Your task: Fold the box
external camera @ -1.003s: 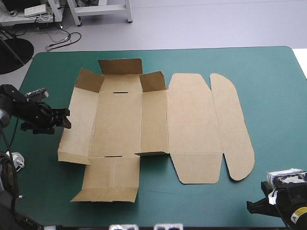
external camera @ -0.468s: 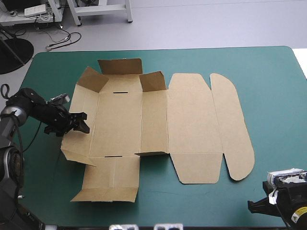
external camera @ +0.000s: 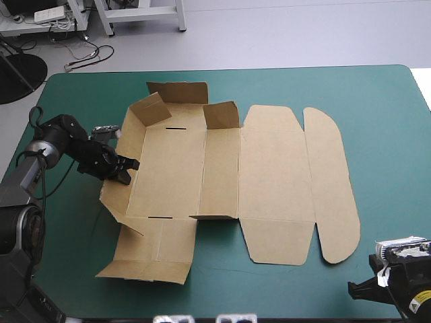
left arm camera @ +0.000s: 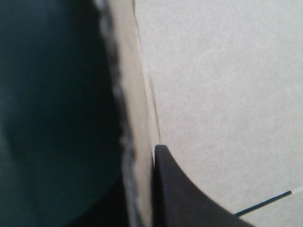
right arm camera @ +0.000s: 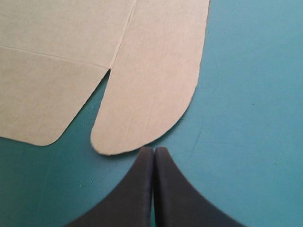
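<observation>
Currently the box (external camera: 222, 175) lies opened out as a cut brown sheet in the middle of the teal-green cover (external camera: 384, 101), most of it flat. Its left side panel (external camera: 114, 198) is tilted up off the cover. At the box's far edge, the left corner flap (external camera: 149, 111) and the right corner flap (external camera: 221, 114) stand partly raised. The rounded flap (external camera: 333, 182) on the box's right side lies flat, as does the wide panel beside it.

The left gripper (external camera: 124, 169) is at the box's left side panel, about midway along it. In the left wrist view the board's cut edge (left arm camera: 130, 142) runs up between its black fingers (left arm camera: 189, 198). One finger lies on the panel's inner face and the other is a dark shape on the outer side. They are pinched all but together on the board.

The right gripper (external camera: 355, 289) sits near the box's near right corner, apart from the board. In its own wrist view the right gripper (right arm camera: 154, 152) has its two fingers meeting in one pointed arch, closed on nothing. The box's rounded flap (right arm camera: 142, 118) ends just ahead of the tip.
</observation>
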{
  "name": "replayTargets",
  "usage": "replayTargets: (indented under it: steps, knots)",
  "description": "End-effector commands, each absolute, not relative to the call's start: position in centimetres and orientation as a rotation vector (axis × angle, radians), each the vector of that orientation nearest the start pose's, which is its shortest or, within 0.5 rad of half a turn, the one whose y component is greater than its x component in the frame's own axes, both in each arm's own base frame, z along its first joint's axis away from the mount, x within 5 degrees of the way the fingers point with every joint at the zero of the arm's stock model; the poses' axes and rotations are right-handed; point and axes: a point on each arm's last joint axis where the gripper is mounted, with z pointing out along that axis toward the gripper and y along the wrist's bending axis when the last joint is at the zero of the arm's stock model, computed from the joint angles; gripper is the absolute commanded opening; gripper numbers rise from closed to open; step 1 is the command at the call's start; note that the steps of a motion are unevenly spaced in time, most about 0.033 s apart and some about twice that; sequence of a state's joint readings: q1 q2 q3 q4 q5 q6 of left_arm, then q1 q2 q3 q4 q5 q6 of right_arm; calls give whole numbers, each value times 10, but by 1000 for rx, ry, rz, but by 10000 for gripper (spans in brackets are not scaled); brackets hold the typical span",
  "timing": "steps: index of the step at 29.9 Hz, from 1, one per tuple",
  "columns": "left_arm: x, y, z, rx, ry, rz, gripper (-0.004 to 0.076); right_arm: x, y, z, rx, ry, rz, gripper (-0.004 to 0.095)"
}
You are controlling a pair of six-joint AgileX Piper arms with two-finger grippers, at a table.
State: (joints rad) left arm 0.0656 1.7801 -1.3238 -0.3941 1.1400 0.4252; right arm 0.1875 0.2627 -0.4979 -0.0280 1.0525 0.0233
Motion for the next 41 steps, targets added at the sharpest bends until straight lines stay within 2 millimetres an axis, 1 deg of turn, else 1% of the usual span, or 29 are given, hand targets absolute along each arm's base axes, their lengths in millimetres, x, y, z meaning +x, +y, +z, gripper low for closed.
replayTargets:
  steps: [1,5,9,13,17,19,22,23,25,28,32,35,38,41]
  knots:
    - [348,-24,285,561,2803,-300,-9,39,4,284,-183,2225,65,-20]
    - [349,-47,327,836,2629,-49,-10,39,4,285,-183,2223,64,-20]
    - [353,-67,362,973,2449,151,-10,40,4,285,-183,2221,62,-20]
    - [355,-89,391,1060,2259,267,-10,40,4,285,-183,2221,61,-20]
    - [352,-115,408,1196,2073,329,-10,40,4,285,-183,2221,61,-20]
    - [350,-127,411,1266,2002,342,-10,40,4,285,-183,2221,61,-20]
    - [341,-150,412,1402,1892,352,-10,40,4,285,-183,2221,60,-20]
    - [336,-160,412,1459,1848,351,-10,40,4,285,-183,2221,60,-20]
    - [329,-177,413,1520,1783,351,-10,40,4,285,-184,2220,56,-20]
    - [318,-199,416,1579,1680,405,-10,40,3,285,-185,2219,39,-20]
    - [301,-227,419,1606,1583,437,-10,40,1,285,-188,2217,19,-20]
    - [288,-245,418,1580,1591,418,-10,40,1,285,-154,2218,33,-20]
    - [275,-266,410,1553,1535,455,-10,41,1,286,-71,2203,63,-20]
    - [265,-280,397,1511,1474,573,-10,41,1,294,-57,2162,78,-20]
